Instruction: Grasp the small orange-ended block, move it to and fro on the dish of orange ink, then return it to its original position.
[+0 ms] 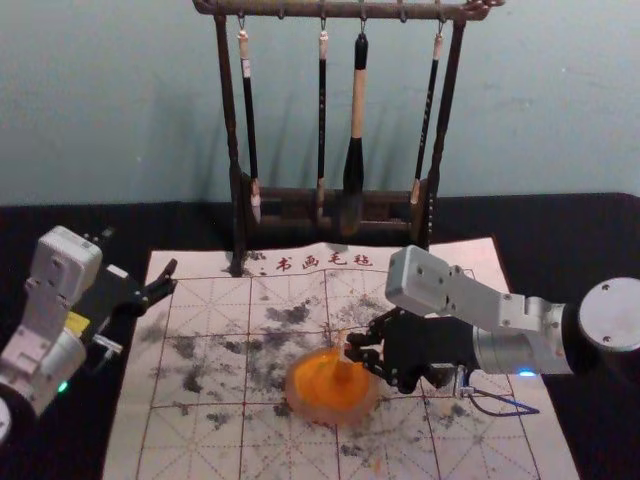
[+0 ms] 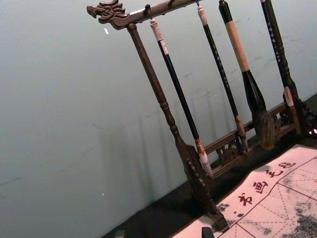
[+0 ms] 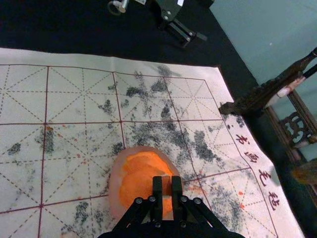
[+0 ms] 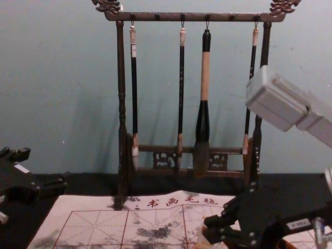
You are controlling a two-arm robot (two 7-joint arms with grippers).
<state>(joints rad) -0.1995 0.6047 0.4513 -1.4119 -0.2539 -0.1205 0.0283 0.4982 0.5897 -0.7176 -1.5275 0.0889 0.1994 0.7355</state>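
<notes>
Small orange-ended block (image 3: pixel 166 183) pinched over the pale, shallow dish of orange ink (image 3: pixel 117 186).
The black right gripper (image 3: pixel 167 190) squeezes it between 2 fingers; whether it touches the ink, I can't tell. Probably light and stiff, slippery where inked, so the dry sides above its wet end suit the grip. The black left gripper (image 4: pixel 43 168), 2 fingers spread, is parked by the white gridded mat's (image 1: pixel 200 450) left edge.

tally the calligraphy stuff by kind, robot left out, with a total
hanging brushes: 4
brush rack: 1
dish of orange ink: 1
small block: 1
gridded mat: 1
total: 8
</notes>
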